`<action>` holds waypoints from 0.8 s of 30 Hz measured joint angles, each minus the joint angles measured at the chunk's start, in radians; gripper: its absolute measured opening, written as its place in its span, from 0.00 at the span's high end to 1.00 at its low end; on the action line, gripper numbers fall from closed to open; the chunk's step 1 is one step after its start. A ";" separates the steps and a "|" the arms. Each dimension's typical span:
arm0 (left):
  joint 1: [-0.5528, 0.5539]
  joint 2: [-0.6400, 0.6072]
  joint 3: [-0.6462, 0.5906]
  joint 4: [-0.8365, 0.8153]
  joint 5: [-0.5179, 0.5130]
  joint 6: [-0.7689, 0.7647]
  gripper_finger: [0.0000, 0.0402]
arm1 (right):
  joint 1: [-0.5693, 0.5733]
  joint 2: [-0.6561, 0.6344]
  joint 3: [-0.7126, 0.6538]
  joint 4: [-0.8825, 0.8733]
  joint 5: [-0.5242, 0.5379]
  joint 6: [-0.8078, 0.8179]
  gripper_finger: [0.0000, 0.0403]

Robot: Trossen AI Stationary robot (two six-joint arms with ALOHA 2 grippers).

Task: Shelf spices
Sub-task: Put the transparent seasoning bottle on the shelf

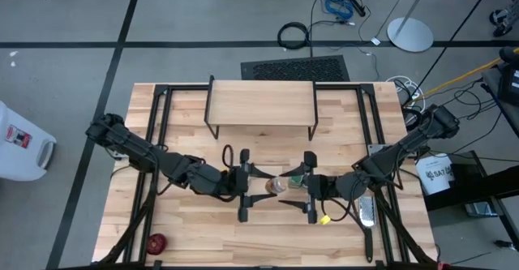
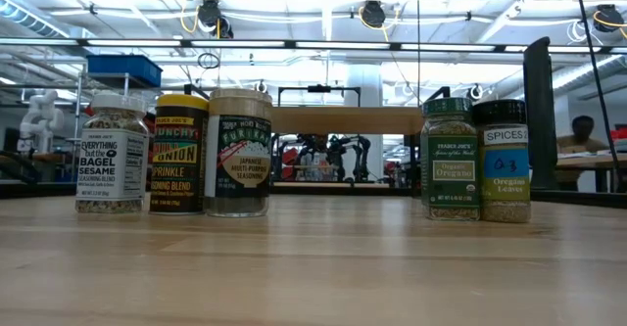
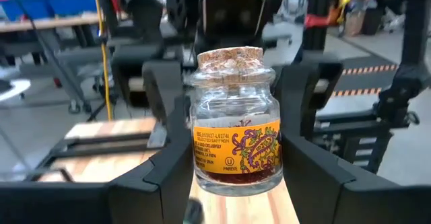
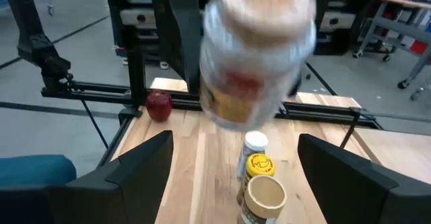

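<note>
A clear glass spice jar [image 3: 236, 140] with a cork stopper and an orange label hangs upright over the middle of the table, and my left gripper [image 1: 263, 186] is shut on it. Facing it from the right, my right gripper [image 1: 290, 189] is open, its fingers standing wide of the jar [image 4: 259, 56]. On the table below stand the white-capped [image 2: 112, 155], yellow [image 2: 178, 155], tan [image 2: 239, 153], green-lidded [image 2: 451, 158] and dark-lidded [image 2: 504, 160] jars in a row. The shelf [image 1: 261, 106] stands at the far edge with nothing on its plank. My left gripper pinches the jar's lower body, at the label's two sides [image 3: 196, 163], between its two fingers. The fingers come level from the table's left. The jar stands upright in the hold, cork up, lifted clear above the table.
A red round object [image 1: 156, 242] lies near the front left corner. A flat metal grater [image 1: 367, 213] lies under the right arm, and a small yellow tag is on that arm's cable. A black metal frame [image 1: 154, 124] runs along the table's sides.
</note>
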 joint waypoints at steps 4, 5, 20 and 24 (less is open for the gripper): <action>-0.017 0.000 0.000 0.064 0.000 0.034 0.49 | 0.008 0.000 0.000 0.020 -0.001 -0.011 0.24; -0.023 0.000 0.000 0.081 0.000 0.043 0.49 | 0.012 0.000 0.000 0.029 -0.001 -0.012 0.24; -0.030 0.000 0.000 0.102 0.016 0.061 0.49 | 0.052 0.001 0.000 0.195 -0.051 -0.127 0.24; -0.028 0.000 0.000 0.102 0.017 0.057 0.49 | 0.049 0.012 0.000 0.222 -0.048 -0.142 0.24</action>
